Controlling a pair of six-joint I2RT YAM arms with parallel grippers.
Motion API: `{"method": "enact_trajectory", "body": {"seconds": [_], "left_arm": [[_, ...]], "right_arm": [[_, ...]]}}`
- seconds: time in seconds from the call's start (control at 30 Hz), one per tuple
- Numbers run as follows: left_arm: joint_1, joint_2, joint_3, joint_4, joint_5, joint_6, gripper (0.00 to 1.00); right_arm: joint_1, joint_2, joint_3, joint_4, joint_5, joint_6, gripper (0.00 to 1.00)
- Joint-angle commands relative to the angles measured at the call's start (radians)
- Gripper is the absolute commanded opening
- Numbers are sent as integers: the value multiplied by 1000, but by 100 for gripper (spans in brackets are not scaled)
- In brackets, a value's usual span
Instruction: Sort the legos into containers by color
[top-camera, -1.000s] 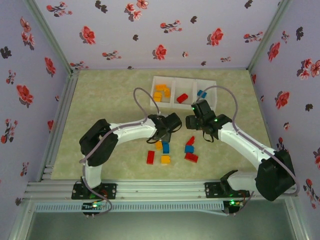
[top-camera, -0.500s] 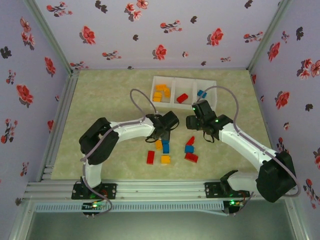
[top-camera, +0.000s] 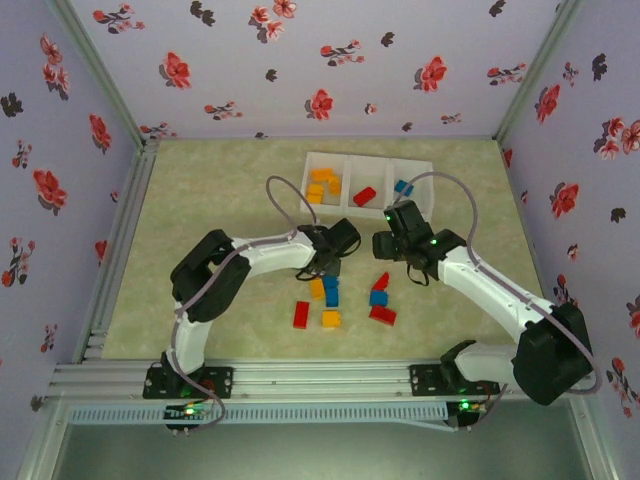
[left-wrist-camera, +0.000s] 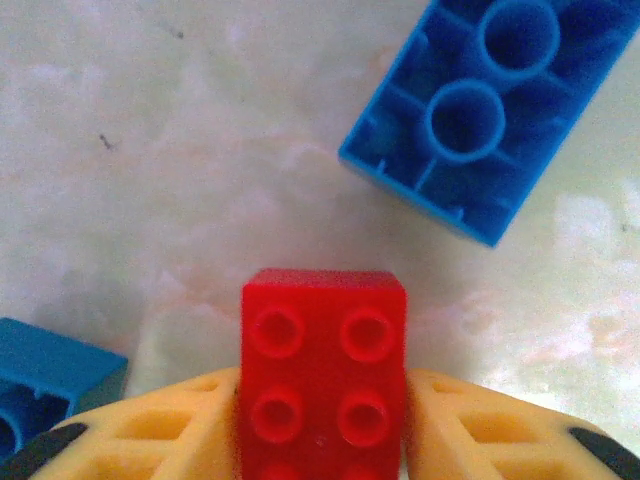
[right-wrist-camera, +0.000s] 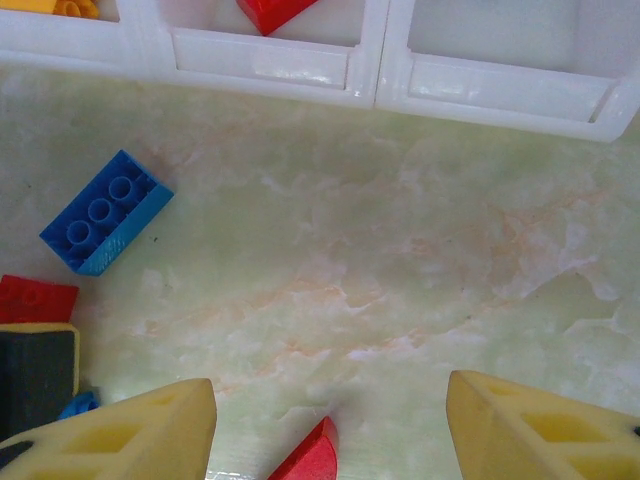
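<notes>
Left claw (left-wrist-camera: 322, 400) now clamping red lego (left-wrist-camera: 322, 345), lengthwise outward

From my seat, the white tray (top-camera: 370, 158) lies across the table: orange bricks (top-camera: 322, 184) in its left compartment, a red brick (top-camera: 364, 196) in the middle, a blue brick (top-camera: 403, 187) on the right. Loose bricks (top-camera: 331, 319) cluster nearer me. One studs-up red piece (left-wrist-camera: 322, 330) sits pinched in my left gripper (left-wrist-camera: 322, 385).

Lab test booth, floral-papered walls (top-camera: 320, 60)
</notes>
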Motion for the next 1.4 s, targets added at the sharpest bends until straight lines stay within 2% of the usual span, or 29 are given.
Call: {"method": "enact_trajectory", "body": {"seconds": [0.0, 0.2, 0.63, 0.93, 1.1, 1.27, 1.37], "left_arm": [[7, 35, 34, -47, -50, 32, 35], [7, 24, 87, -90, -76, 72, 28], [37, 58, 348, -170, -113, 228, 28], [84, 228, 713, -223, -105, 343, 27], [111, 362, 946, -247, -65, 372, 27], [127, 445, 1062, -189, -53, 392, 27], [139, 468, 1059, -93, -51, 410, 29]], "right_arm": [[-6, -19, -4, -27, 34, 17, 63], [-12, -37, -25, -27, 53, 27, 63], [-78, -114, -131, 14, 1, 52, 63], [-86, -173, -161, -12, 3, 59, 63], [-87, -197, -169, -22, 2, 63, 63], [-87, -205, -178, -10, -12, 74, 63], [-88, -206, -181, -6, -21, 80, 63]]}}
